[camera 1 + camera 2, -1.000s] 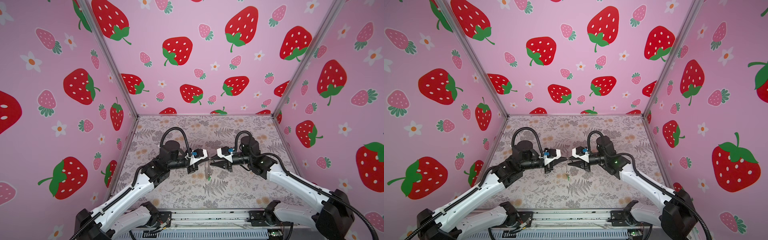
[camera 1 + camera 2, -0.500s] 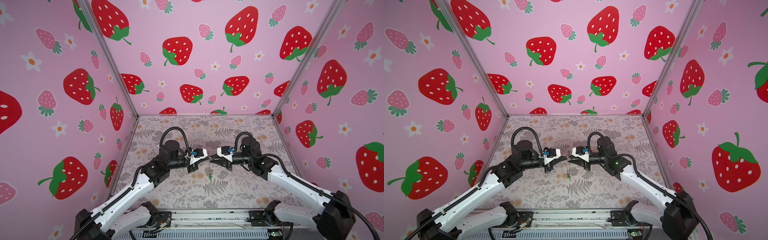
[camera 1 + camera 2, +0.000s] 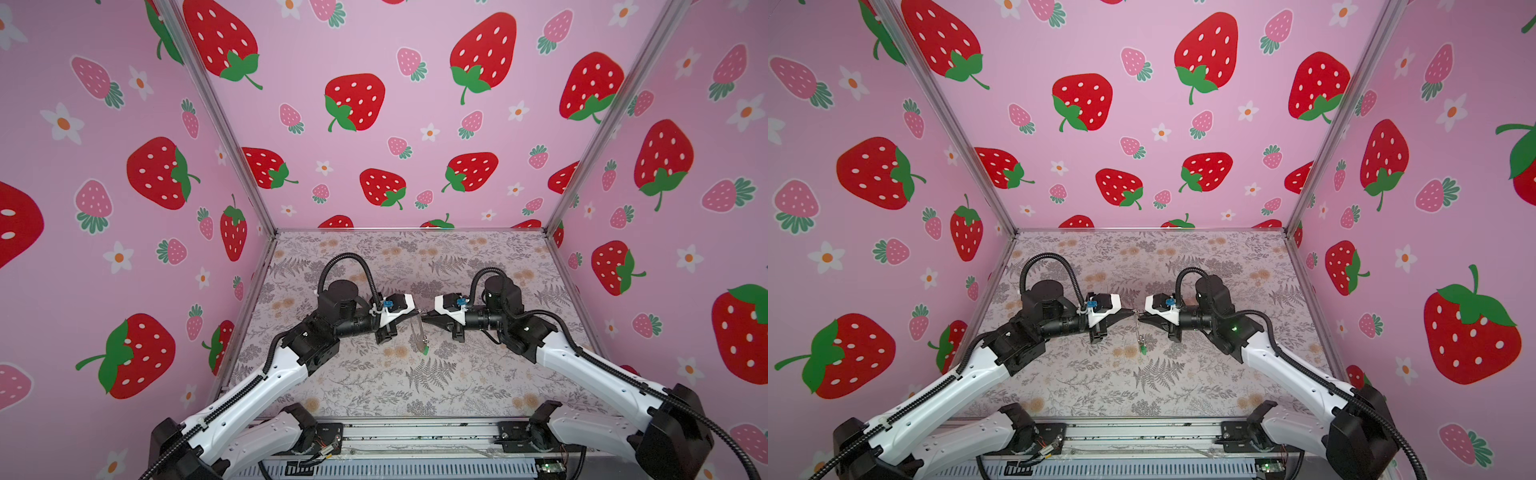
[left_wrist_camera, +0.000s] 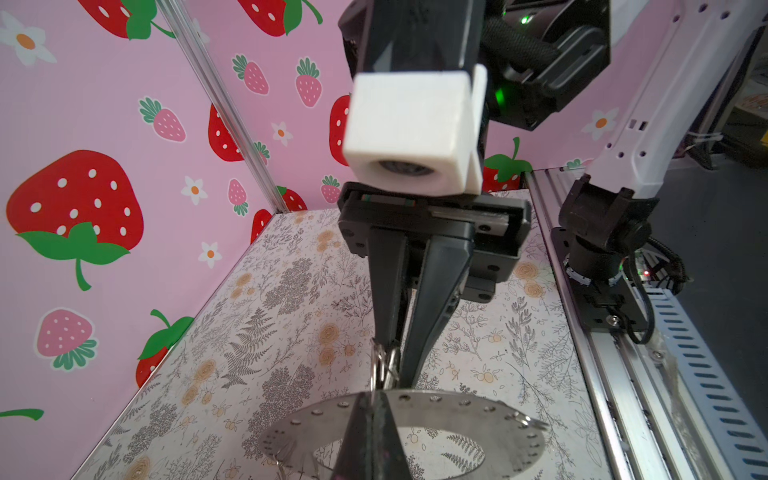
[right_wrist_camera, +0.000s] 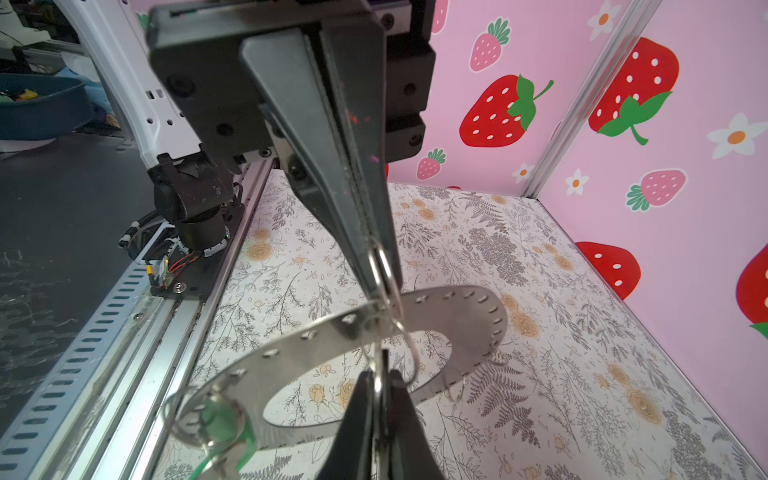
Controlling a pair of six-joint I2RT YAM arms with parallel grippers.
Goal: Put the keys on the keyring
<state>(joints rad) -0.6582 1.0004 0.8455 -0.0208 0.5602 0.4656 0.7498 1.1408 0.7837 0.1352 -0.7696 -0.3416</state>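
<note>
**Two-arm hold for threading, above the bench [image 3: 365,390].** The keyring [image 4: 465,415] hangs in the air between the arms, clear of the bench, so that its rim holes and wire loops can be reached from either side. The left tool [image 3: 412,318] is closed tight on the keyring at its upper rim. It acts as the fixed clamp, and in both top views the keyring hangs down from it.

The right tool [image 3: 424,319] meets the left tool tip to tip from the opposite side. Its jaws are drawn in to a thin slit around one loop [image 4: 384,365] that stands up from the same part of the rim. The grip appears meant to steady or pry that loop, though how firmly the wire is pinched cannot be told.

The green key [image 5: 226,428] dangles on its own loop from the lowest part of the rim, which suggests that one key is already mounted. The black-rimmed key cannot be made out in any view, so the remaining step is judged to be its threading. Fine wire may slip in narrow tips, and a twist of either arm would bend the loop.
</note>
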